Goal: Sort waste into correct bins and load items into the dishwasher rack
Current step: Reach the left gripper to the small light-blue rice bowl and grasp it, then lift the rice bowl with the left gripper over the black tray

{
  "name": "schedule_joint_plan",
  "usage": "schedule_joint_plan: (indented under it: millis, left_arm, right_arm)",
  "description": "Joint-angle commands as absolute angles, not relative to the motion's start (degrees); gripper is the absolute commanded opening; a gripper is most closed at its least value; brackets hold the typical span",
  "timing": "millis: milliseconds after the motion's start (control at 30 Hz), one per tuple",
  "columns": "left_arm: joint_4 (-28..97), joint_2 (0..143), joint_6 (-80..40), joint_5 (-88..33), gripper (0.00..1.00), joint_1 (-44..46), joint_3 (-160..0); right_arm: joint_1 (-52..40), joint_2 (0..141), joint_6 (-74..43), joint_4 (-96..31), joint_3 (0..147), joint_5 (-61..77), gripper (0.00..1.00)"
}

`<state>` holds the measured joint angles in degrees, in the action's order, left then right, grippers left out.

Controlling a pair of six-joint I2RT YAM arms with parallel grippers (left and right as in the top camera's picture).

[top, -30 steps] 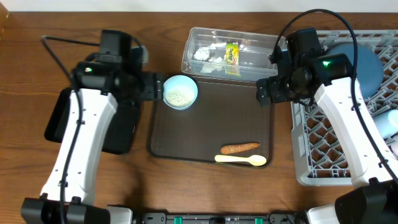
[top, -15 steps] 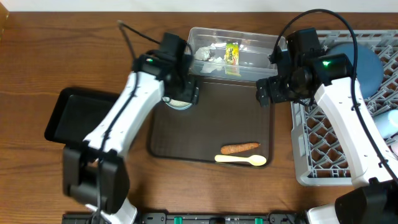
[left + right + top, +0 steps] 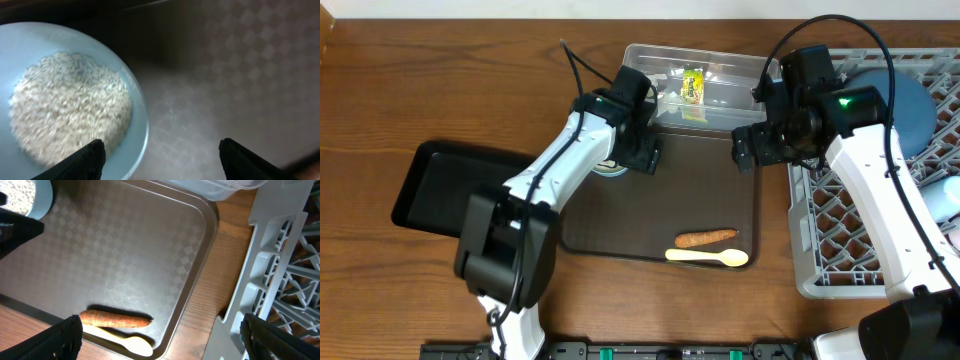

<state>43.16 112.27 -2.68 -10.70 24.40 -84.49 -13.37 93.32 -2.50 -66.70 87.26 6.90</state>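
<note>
Left gripper (image 3: 160,160): fingers wide apart, holding nothing, low over brown tray (image 3: 660,210); bowl (image 3: 141,127) of rice (image 3: 70,110) by its left finger, rim reaching between the two; left arm hides left end of tub (image 3: 730,85); wrapper (image 3: 693,84) inside shows. Right gripper (image 3: 172,340): spread, holding nothing, above the brown tray's edge beside rack (image 3: 840,240). Carrot (image 3: 706,238) just beside spoon (image 3: 708,257) at near edge; black tray (image 3: 430,190) far left.

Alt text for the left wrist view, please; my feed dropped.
A pale blue bowl of white rice fills the left of the blurred view, sitting on the brown patterned tray. The left gripper is open and empty, its dark fingertips wide apart at the bottom edge.
</note>
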Motion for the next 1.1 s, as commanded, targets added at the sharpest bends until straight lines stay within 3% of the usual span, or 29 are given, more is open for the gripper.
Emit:
schedule_joint_plan:
  millis: [0,300,367,733,900,1067]
  left_arm:
    - [42.7,114.3,-1.7,-9.4,0.75,24.4,-85.2]
    - [42.1,115.9,-1.7,-9.4,0.68,24.4,-85.2]
    - [42.0,115.9,-1.7,-9.4,0.62,24.4,-84.9]
    - [39.8,115.9,-1.7,-9.4,0.61,24.6,-80.8]
    - [39.8,115.9,-1.7,-9.4,0.41,24.6,-80.8]
    - [39.8,115.9,-1.7,-9.4,0.28,24.6,-80.8]
  right_arm:
    - [-13.6,92.1,-2.1,-66.8,87.3,7.4,0.99]
    - [-13.6,92.1,-2.1,-66.6,87.3,7.4,0.99]
    - [-13.6,92.1,-2.1,-66.6,87.3,7.4,0.99]
    - [-13.6,92.1,-2.1,-66.6,87.3,7.4,0.99]
    - [-13.6,92.1,-2.1,-66.7,87.3,7.4,0.99]
    - [-13.6,92.1,-2.1,-66.7,87.3,7.4,0.99]
